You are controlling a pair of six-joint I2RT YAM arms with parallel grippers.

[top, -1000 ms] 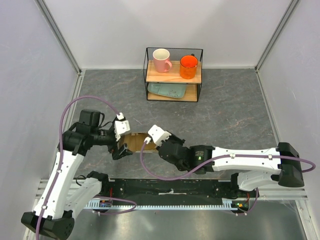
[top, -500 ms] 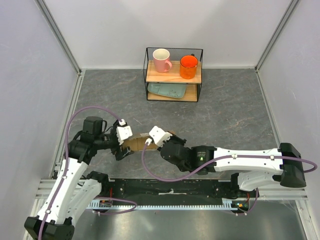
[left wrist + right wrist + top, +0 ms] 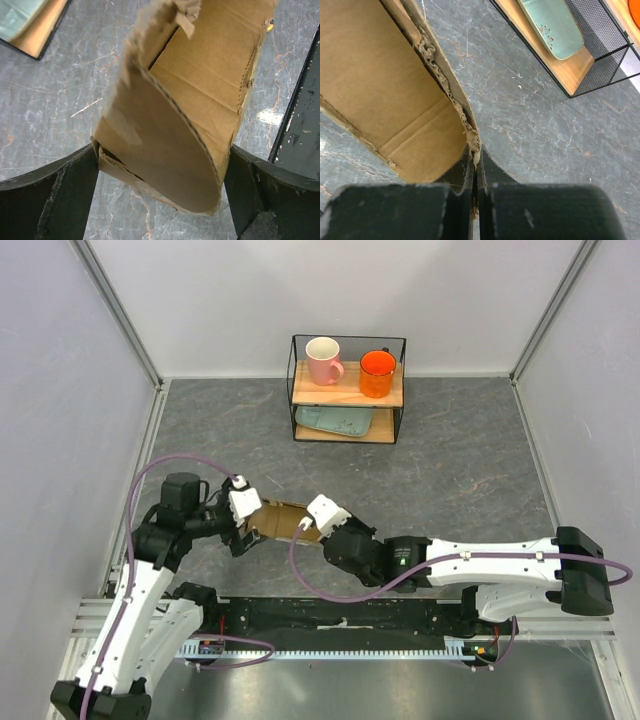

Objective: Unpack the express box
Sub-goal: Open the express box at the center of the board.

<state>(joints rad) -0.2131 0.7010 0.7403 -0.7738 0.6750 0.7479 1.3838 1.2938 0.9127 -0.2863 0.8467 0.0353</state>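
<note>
The express box point(image 3: 276, 519), brown cardboard with its end torn open, hangs between my two grippers near the front left of the table. My left gripper point(image 3: 244, 528) spans the box's left end at full width, and both fingers press its sides in the left wrist view: box point(image 3: 190, 100), gripper point(image 3: 160, 155). My right gripper point(image 3: 313, 524) is shut on the ragged torn edge of the box wall point(image 3: 465, 115), its gripper tips point(image 3: 476, 156) pinching the cardboard. The hollow brown inside point(image 3: 380, 85) shows nothing in it.
A black wire shelf point(image 3: 348, 390) stands at the back middle with a pink mug point(image 3: 322, 360) and an orange mug point(image 3: 377, 373) on top and a green plate point(image 3: 335, 421) below. The grey walls close in left and right.
The box has shifted slightly to the right with both grippers still on it. The right wrist has moved right and nearer, and the box's opening shows wider from above.
</note>
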